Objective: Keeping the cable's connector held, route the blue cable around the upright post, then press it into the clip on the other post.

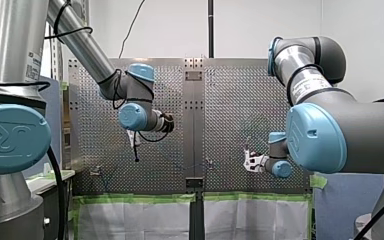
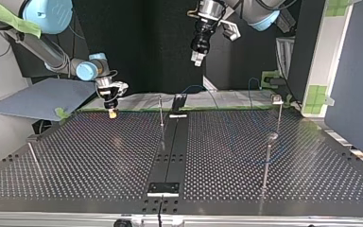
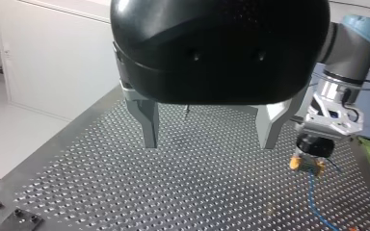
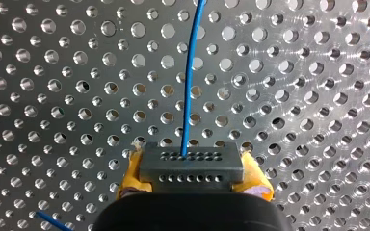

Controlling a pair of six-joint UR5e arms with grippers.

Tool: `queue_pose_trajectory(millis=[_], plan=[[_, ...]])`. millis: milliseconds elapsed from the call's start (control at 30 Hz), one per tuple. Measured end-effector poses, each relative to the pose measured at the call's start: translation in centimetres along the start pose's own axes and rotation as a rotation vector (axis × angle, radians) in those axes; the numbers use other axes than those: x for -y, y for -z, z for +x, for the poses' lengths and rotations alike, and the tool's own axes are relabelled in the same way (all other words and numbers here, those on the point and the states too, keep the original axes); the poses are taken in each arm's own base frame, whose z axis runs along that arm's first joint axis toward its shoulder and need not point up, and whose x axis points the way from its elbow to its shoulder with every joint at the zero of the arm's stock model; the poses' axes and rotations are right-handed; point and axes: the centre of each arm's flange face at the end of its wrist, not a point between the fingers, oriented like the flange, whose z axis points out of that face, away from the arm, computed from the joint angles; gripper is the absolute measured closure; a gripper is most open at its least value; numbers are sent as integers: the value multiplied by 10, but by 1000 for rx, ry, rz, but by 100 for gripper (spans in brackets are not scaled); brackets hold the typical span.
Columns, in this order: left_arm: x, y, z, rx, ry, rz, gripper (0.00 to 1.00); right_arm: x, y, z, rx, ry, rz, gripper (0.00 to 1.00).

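My right gripper (image 4: 191, 179) is shut with its yellow pads (image 4: 129, 179) on the grey connector (image 4: 191, 166), held just above the perforated table (image 4: 318, 96). The blue cable (image 4: 189, 86) leaves the connector and runs straight ahead over the holes. In the top view this gripper (image 2: 111, 111) hangs low at the far left edge of the table. My left gripper (image 3: 211, 144) is open and empty, high over the table (image 2: 197, 58); in its wrist view my right gripper (image 3: 308, 164) shows beside it with the cable (image 3: 313, 195) trailing off. A thin upright post (image 2: 161, 112) stands near the middle.
Two taller posts stand at the top view's right, one nearer (image 2: 267, 158) and one at the far edge (image 2: 279, 113). A short post (image 2: 34, 155) stands at the left. A dark rail (image 2: 172, 146) runs down the table's middle. Green tape edges the far side.
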Motion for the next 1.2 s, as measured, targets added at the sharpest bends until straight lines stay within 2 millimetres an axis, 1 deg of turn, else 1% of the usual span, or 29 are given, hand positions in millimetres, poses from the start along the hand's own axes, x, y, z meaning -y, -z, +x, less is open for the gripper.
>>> queue_pose_trajectory(millis=[267,500,900,1200], plan=[[-1,0,0,-4,-4,-4,0,0,1,-1,4,6,1,100],[-3,-1,-1,5,-19,-19,0,-5,1,-1,4,13,-7,100],[0,-4,-2,38,-26,-9,0,10,1,-1,17,47,20,100],[0,-4,-2,40,-24,-8,0,11,1,-2,18,52,23,100]])
